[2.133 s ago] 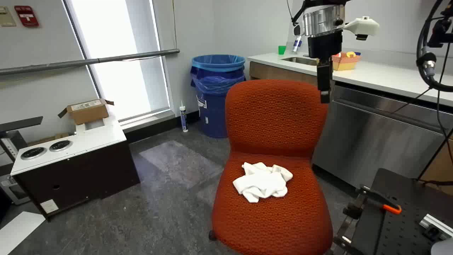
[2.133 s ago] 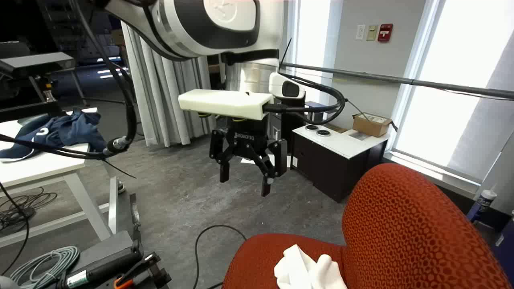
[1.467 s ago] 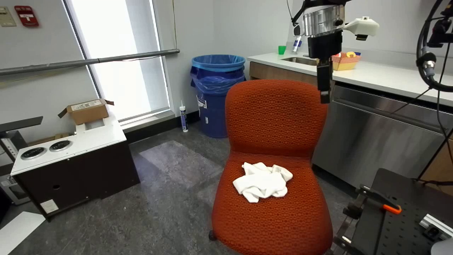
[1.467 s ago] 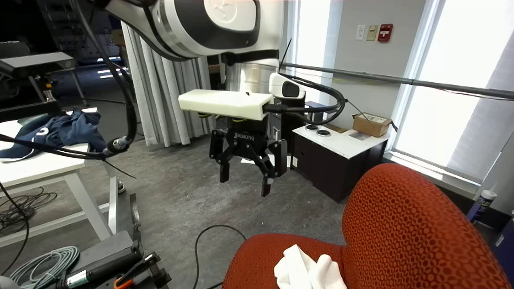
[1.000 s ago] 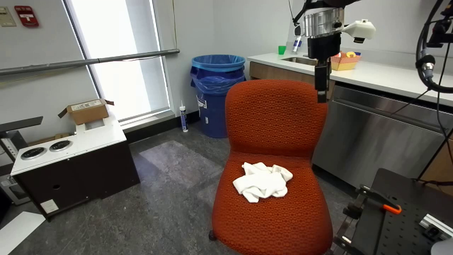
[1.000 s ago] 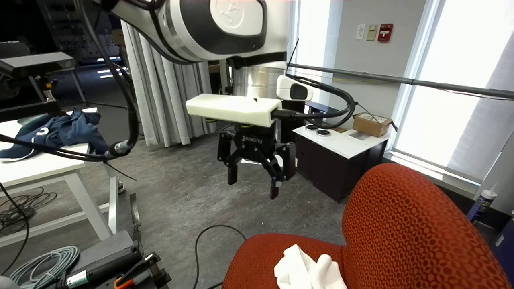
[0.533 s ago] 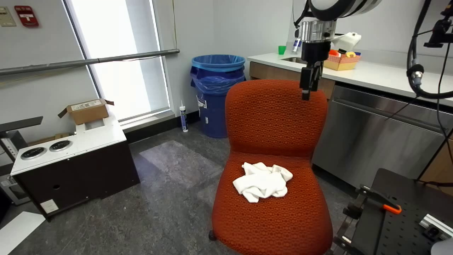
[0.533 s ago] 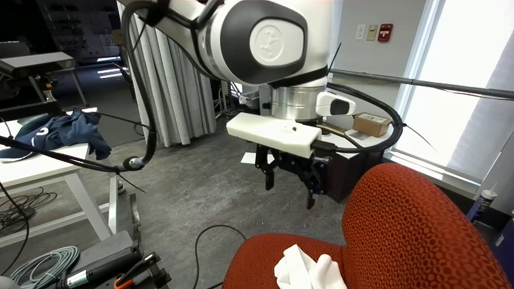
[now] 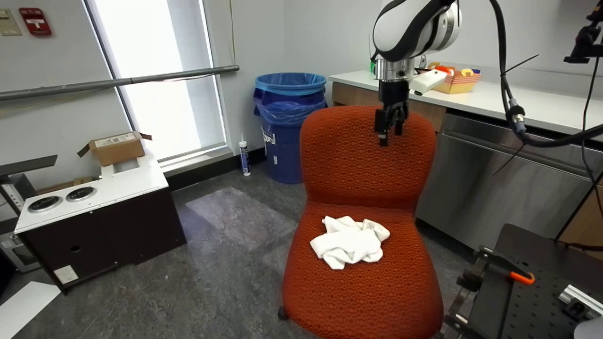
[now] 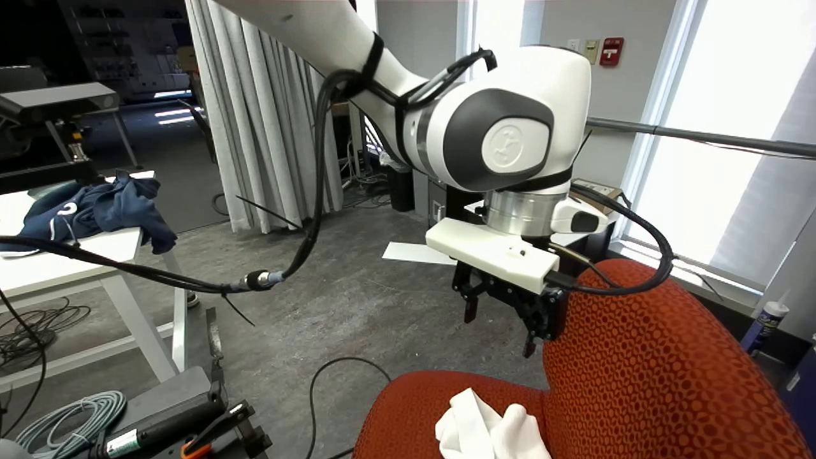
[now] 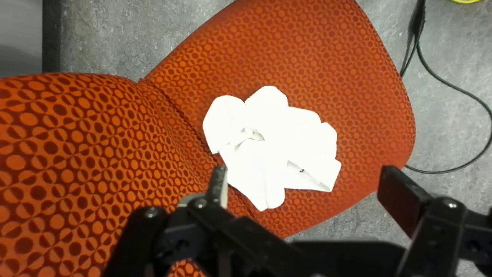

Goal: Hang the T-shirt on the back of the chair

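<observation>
The mottled grey floor (image 9: 226,292) carries a red-orange fabric chair (image 9: 362,188), a flat white sheet (image 10: 414,253), a thin black cable (image 10: 347,359) and an upright blue-and-white tube (image 9: 244,159).

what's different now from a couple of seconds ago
The gripper has come down and across toward the chair; in an exterior view it has shifted left in the picture, in front of the backrest. Nothing was taken hold of or let go. Unchanged: the jaws stand open, and the white T-shirt lies crumpled on the seat.
</observation>
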